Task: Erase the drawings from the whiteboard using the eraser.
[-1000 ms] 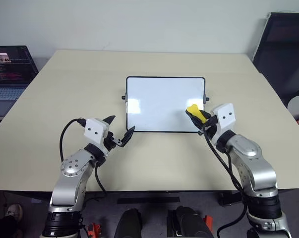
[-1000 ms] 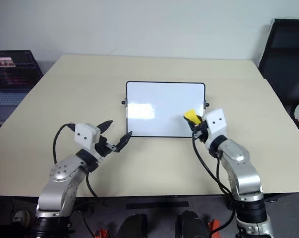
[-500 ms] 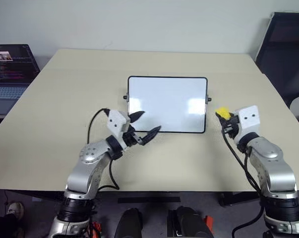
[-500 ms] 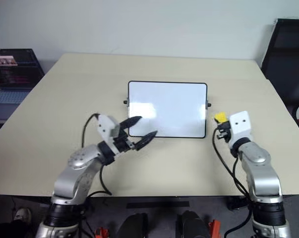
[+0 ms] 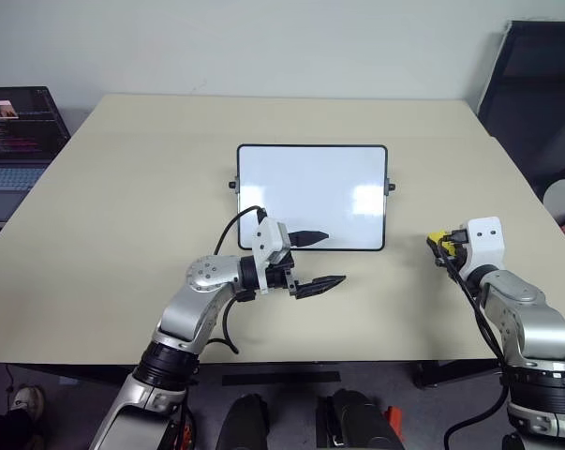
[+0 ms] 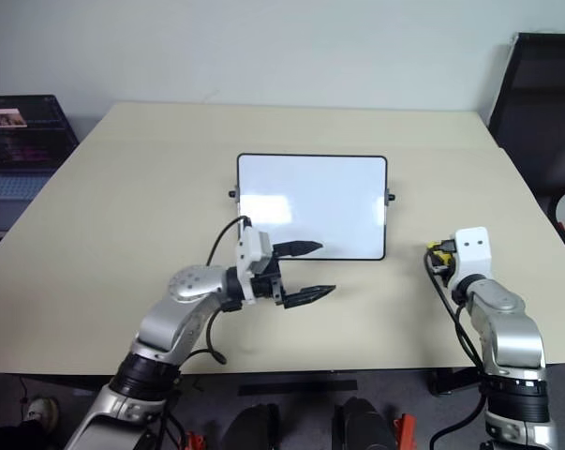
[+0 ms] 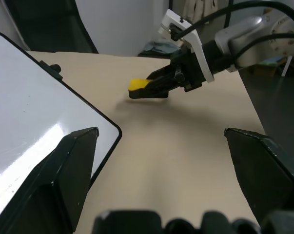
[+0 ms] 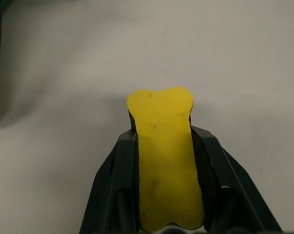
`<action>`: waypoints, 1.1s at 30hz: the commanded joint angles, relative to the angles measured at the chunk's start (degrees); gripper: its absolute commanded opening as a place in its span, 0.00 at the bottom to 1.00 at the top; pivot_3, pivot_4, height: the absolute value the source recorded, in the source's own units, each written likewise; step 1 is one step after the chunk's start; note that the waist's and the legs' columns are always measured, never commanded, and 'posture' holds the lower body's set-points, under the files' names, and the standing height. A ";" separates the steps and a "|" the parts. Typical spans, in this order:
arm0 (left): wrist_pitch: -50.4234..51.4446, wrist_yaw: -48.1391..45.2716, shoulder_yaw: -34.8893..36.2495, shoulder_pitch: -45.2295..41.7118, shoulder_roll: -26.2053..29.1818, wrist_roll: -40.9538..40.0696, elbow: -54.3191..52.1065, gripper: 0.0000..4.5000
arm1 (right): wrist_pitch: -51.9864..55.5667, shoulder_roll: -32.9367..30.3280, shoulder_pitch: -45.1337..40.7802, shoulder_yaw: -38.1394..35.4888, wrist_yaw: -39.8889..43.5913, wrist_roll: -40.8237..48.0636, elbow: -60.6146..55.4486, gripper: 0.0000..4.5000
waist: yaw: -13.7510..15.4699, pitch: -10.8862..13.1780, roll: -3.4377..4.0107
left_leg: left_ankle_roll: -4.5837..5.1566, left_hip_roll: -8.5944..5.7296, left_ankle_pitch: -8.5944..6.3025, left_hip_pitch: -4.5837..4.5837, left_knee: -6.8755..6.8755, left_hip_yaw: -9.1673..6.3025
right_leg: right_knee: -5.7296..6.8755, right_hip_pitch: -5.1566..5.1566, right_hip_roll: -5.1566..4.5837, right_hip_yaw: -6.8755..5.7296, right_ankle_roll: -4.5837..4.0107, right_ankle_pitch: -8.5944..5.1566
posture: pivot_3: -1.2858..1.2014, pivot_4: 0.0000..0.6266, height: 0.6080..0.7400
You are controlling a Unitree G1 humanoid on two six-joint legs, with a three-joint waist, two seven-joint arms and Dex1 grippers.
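Pinching the eraser (image 8: pixel 164 161) tight between its fingers, the right hand (image 5: pixel 443 246) hangs over bare worktop (image 5: pixel 123 197), just right of the whiteboard (image 5: pixel 310 195). Board's white face looks clean. Left hand (image 5: pixel 318 260), fingers spread wide, sits by the board's near edge.

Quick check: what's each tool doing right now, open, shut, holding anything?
Left tool: open, empty, by the near edge of the glossy white black-framed whiteboard.
Right tool: shut on the small yellow block eraser, right of the board.
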 commanded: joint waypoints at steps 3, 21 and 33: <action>-2.72 -1.36 0.08 -1.87 0.20 1.20 0.54 1.00 | 0.15 0.40 -1.77 -1.88 -1.05 1.69 0.64 0.24 | 0.00 0.00 0.00 | 0.00 0.00 0.00 -0.01 0.00 -0.02 | 0.00 0.00 0.00 0.01 0.00 0.00 | 0.52 0.24 1.00; -1.73 -0.96 0.68 -2.46 0.54 0.90 -0.67 1.00 | 1.64 2.59 -2.68 -2.97 -3.49 5.25 1.87 0.60 | 0.00 0.01 0.01 | 0.00 0.00 0.00 -0.01 0.00 -0.03 | 0.02 0.00 0.00 0.01 0.01 0.00 | 0.52 0.24 1.00; -1.54 -1.05 1.29 -2.53 1.20 0.78 -0.25 1.00 | 0.88 2.99 -3.34 -4.16 -5.17 6.31 1.14 0.99 | 0.00 0.01 0.01 | 0.00 0.00 0.00 -0.01 0.00 -0.03 | 0.03 0.00 0.00 0.01 0.01 0.00 | 0.52 0.24 1.00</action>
